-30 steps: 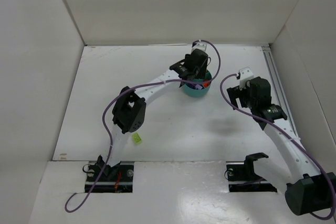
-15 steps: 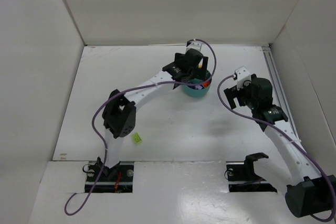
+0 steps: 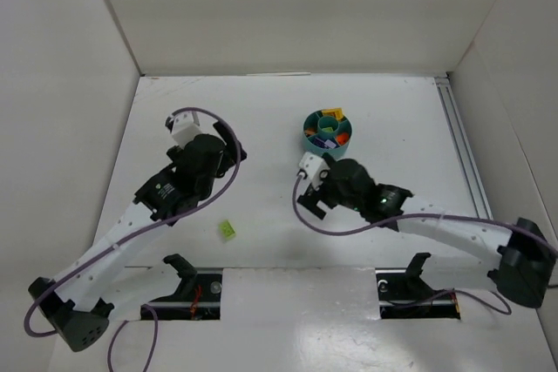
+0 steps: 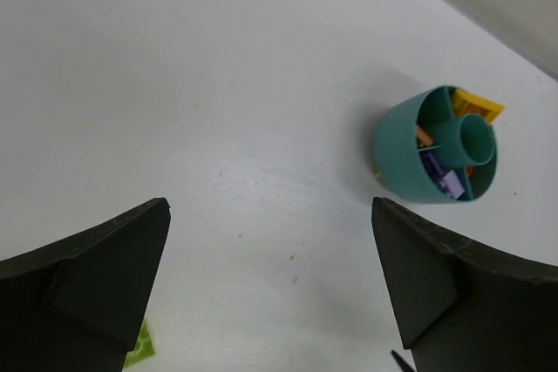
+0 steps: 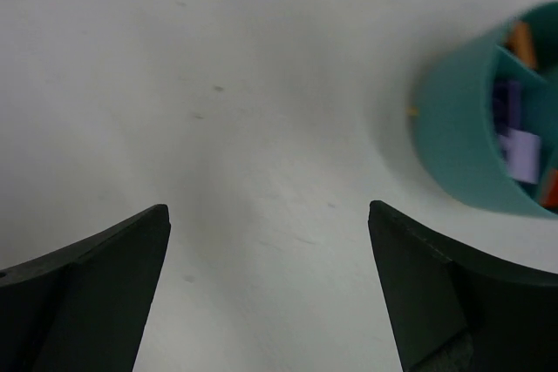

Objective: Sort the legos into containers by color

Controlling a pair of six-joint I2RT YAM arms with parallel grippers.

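- My left claw (image 4: 268,215) is released: its jaws stand wide apart, with nothing between them and nothing touching either finger. It hangs over the left part of the white table (image 3: 270,102), well apart from the dish.
- One lime green brick (image 3: 227,230) lies alone on the table near the front edge, just right of the left arm. In the left wrist view it (image 4: 139,350) peeks out beside the left finger, but I cannot tell whether it touches it.
- My right claw (image 5: 267,211) is also fully spread and empty, with only bare table between its fingers. It sits near the middle of the table, just in front of the dish.
- The teal dish (image 3: 310,140) stands upright behind the right claw, towards the back of the table.
- In its compartments around the central cup I see lilac bricks (image 4: 449,185), an orange-red patch (image 3: 343,137) and an orange-yellow brick (image 4: 478,104) poking over the far rim.
- The right wrist view is blurred, so I make out only lilac and orange pieces behind the dish wall.
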